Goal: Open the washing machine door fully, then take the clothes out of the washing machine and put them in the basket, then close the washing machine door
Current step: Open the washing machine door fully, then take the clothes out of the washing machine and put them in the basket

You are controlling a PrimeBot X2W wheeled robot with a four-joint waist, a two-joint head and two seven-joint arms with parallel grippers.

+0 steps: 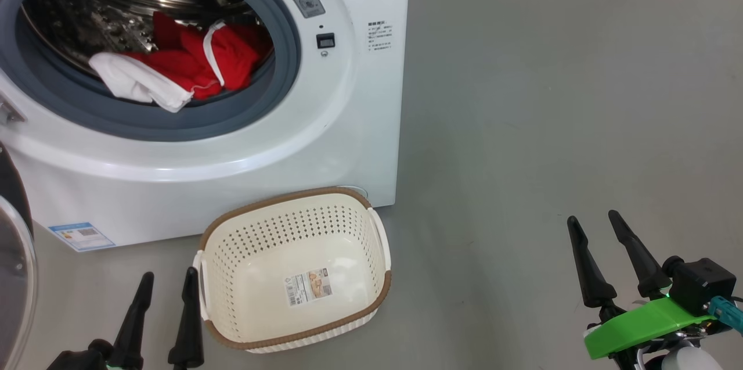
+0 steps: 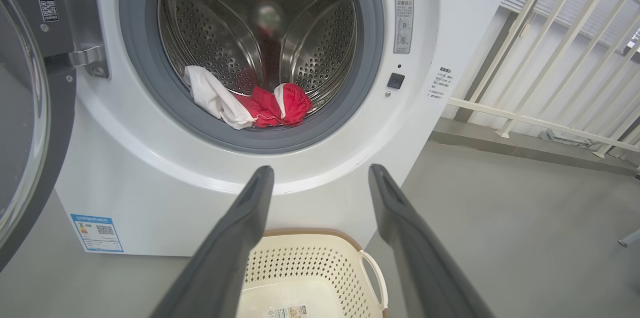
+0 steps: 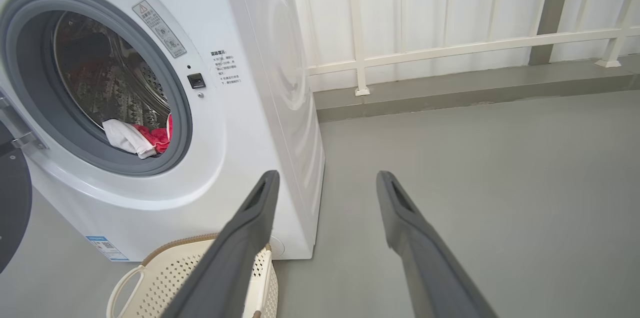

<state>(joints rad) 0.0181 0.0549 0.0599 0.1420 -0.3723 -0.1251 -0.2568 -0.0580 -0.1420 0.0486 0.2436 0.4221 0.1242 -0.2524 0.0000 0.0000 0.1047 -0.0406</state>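
Note:
The white washing machine [image 1: 325,126] stands with its door [image 1: 14,254] swung open at the far left; the door [image 2: 25,123] also fills the left edge of the left wrist view. Red and white clothes [image 1: 186,65] lie at the front of the steel drum, seen too as clothes [image 2: 250,103] and clothes [image 3: 137,137]. The cream basket [image 1: 380,286] sits on the floor before the machine, with nothing in it. My left gripper [image 1: 168,280] is open, low, just left of the basket. My right gripper [image 1: 595,220] is open, far to the right over bare floor.
Grey floor [image 1: 551,97] stretches to the right of the machine. A white railing [image 3: 450,51] and a low grey ledge run behind it. A blue label [image 1: 81,236] marks the machine's lower left front.

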